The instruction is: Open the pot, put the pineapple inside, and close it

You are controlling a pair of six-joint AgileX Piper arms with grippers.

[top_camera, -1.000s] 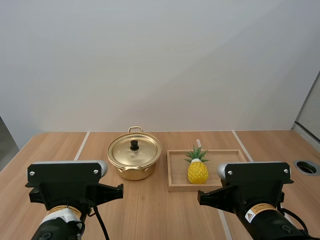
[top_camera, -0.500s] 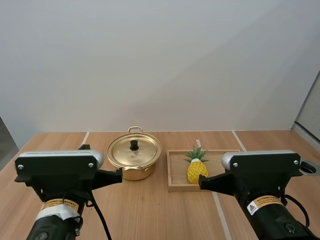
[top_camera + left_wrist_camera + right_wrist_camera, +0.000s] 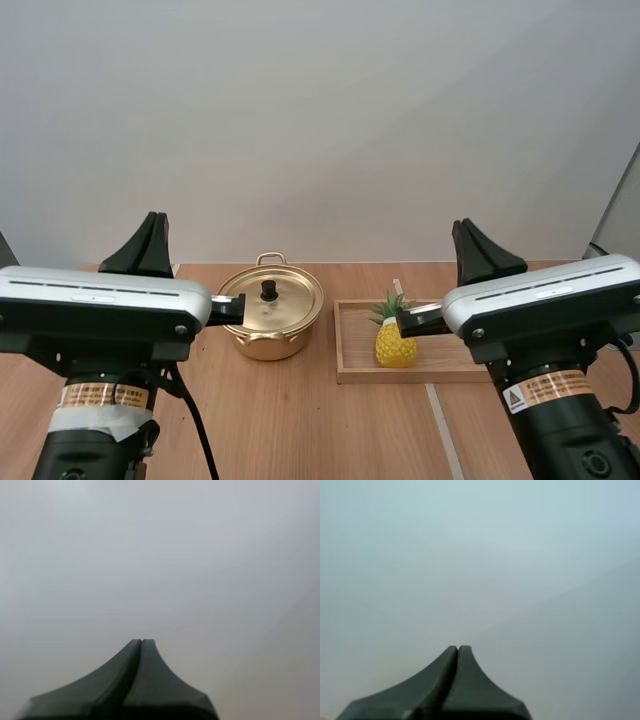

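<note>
- Wooden desk (image 3: pixel 300 420) is carrying everything, with a plain pale wall rising behind it.
- Pot (image 3: pixel 262 340) is sitting near the middle of the desk, gold-coloured, with a loop handle showing at its far side.
- Lid (image 3: pixel 288 300) is lying closed on the pot, its black knob (image 3: pixel 268 290) sticking up at the centre.
- Tray (image 3: pixel 352 372), made of wood, is lying just beside the pot on the right.
- Pineapple (image 3: pixel 394 345) is standing upright on the tray, in the half nearer the pot, with its green leaves pointing up. Part of the right arm is crossing in front of its upper right side.
- Left claw (image 3: pixel 153 235) is hanging high over the near left of the desk, pointing up and forward at the wall, well apart from the pot. Its fingers are pressing flush together as one dark wedge, gripping nothing.
- Right claw (image 3: pixel 466 240) is hanging high over the near right of the desk, pointing the same way, well apart from the pineapple. It is narrowed right down too, with its fingers meeting along their length and nothing between them.
- Both wrist views are showing the fingertips touching against the pale wall.
</note>
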